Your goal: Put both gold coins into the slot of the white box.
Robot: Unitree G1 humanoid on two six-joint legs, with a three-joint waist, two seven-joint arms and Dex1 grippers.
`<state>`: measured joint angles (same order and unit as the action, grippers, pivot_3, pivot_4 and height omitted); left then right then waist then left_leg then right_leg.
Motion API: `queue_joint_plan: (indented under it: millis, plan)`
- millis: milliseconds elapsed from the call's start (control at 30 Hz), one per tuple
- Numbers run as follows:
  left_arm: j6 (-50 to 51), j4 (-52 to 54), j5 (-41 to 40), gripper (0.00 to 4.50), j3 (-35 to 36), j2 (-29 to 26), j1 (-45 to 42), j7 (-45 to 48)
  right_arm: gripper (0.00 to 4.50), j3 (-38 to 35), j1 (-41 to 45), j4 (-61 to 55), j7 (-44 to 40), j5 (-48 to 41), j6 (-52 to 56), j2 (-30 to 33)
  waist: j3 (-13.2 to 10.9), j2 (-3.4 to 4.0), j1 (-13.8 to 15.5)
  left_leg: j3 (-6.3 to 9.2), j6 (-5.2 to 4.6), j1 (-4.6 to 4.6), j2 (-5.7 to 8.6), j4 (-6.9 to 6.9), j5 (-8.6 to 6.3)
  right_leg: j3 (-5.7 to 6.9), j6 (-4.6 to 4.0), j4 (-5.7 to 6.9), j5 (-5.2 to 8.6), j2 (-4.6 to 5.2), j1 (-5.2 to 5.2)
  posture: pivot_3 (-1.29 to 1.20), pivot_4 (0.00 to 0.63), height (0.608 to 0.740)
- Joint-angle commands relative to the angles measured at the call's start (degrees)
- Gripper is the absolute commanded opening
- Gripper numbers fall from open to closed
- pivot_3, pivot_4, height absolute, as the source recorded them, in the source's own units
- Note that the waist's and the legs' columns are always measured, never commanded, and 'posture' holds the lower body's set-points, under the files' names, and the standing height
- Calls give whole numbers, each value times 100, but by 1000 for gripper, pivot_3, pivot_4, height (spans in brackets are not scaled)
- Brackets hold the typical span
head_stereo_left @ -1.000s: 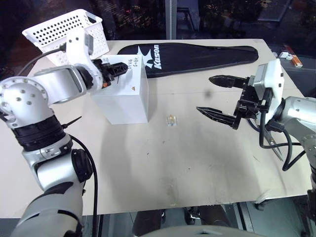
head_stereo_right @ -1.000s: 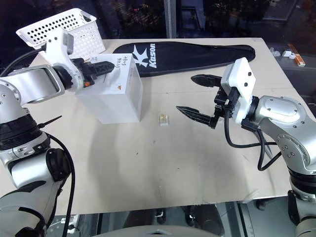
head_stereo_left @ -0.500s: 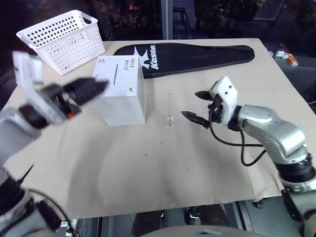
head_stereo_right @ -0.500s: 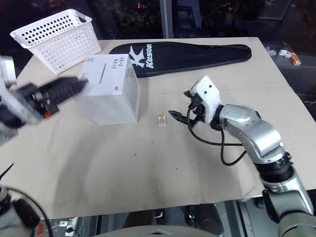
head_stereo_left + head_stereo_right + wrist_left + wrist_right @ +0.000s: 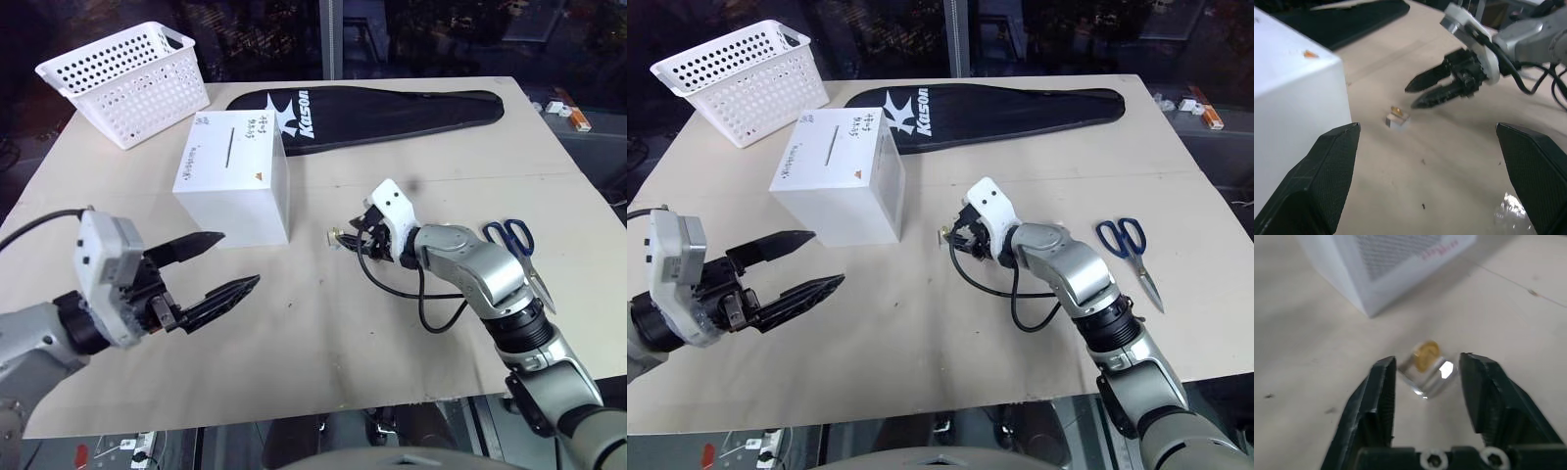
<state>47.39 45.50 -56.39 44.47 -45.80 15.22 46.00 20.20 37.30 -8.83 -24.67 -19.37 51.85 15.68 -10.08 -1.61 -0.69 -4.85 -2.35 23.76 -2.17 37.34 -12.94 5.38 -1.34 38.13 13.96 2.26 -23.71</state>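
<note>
One gold coin (image 5: 1426, 354) in its clear casing lies on the surface (image 5: 392, 372), just beside the front lower corner of the white box (image 5: 235, 201) and on the side toward the right arm. It sits just ahead of the two fingers of the right tool (image 5: 1428, 377), which have not yet reached around it; they are partly spread and not yet pinching it, so the coming move looks like a short reach down and forward, then a squeeze. The casing is squarish, with no long axis to line up. The right arm is far the nearer one. The left tool (image 5: 206, 266) hovers wide open, empty, well apart from the coin and low in front of the box. The slot (image 5: 228, 147) is a thin dark line on the box's top face. Counted: one coin in sight, one white box, one white basket (image 5: 127, 78), one black bag (image 5: 392, 106), one pair of blue-handled scissors (image 5: 1129, 245)
</note>
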Motion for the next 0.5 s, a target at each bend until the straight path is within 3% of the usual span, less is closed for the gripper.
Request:
queue_joint_plan:
  millis: [33,500]
  plan:
    - [-352,190,33,4500,89,67,201,-6,2431,-24,96,-81,2,82,78,-131,-2,3,-1,0,0,0,-1,-1,0,0,0,0,0,-1,-1,0,150,738]
    - [-711,124,100,4500,-174,3,336,-212,2431,-73,288,485,30,454,-7,-594,-1,3,0,1,-3,2,-1,-2,-1,1,2,-2,0,-3,-2,0,150,738]
